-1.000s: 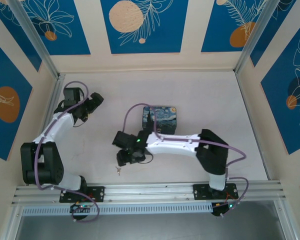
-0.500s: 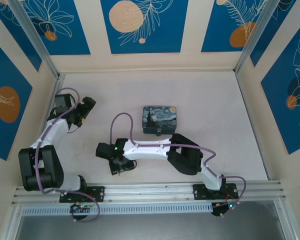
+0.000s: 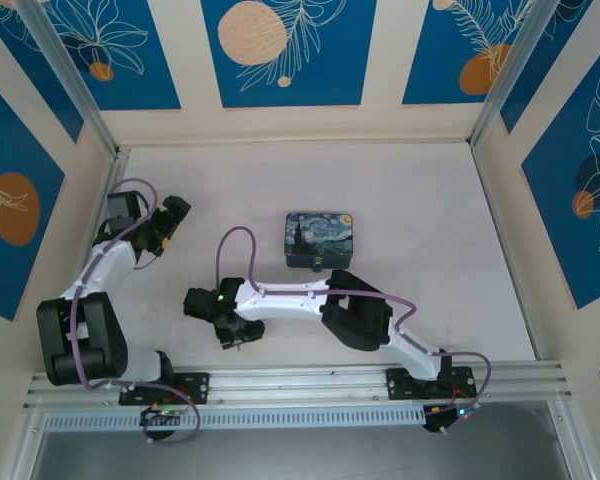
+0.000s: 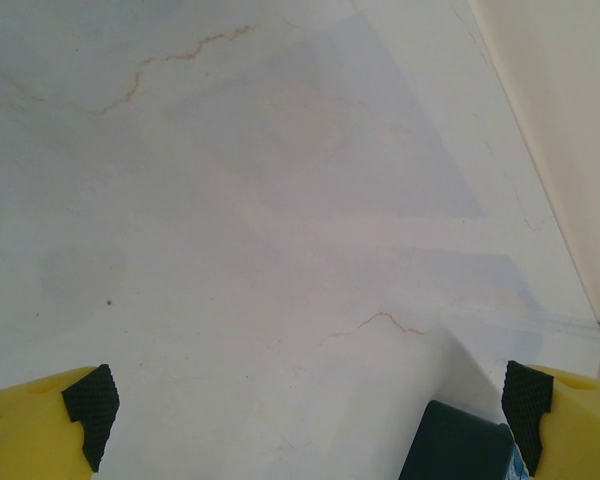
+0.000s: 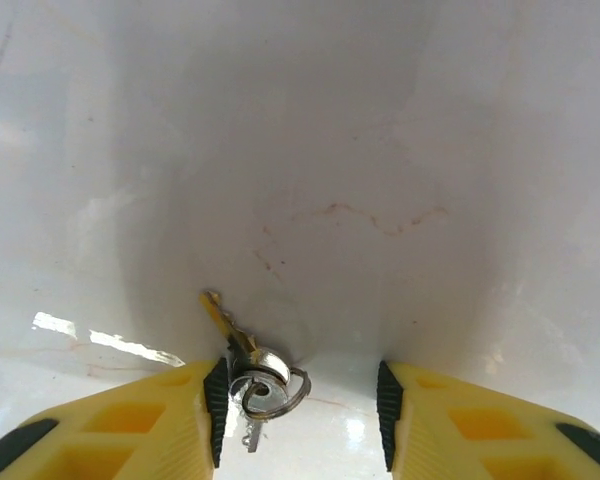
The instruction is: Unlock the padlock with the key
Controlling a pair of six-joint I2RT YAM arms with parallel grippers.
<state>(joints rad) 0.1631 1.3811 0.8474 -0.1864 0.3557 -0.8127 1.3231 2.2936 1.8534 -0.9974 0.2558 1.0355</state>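
Key [image 5: 248, 368] pickup in hand: lying between the parted fingers of right gripper [image 5: 300, 405], close beside one pad. Next: closing gently, lifting toward padlock [image 3: 320, 240]. With left gripper [image 4: 308, 410] also apart, empty.

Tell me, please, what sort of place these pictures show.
Probably a purpose-built robot test booth: a pale table boxed in by blue-printed wall panels, aluminium corner posts, and a mounting rail carrying the left arm and right arm.
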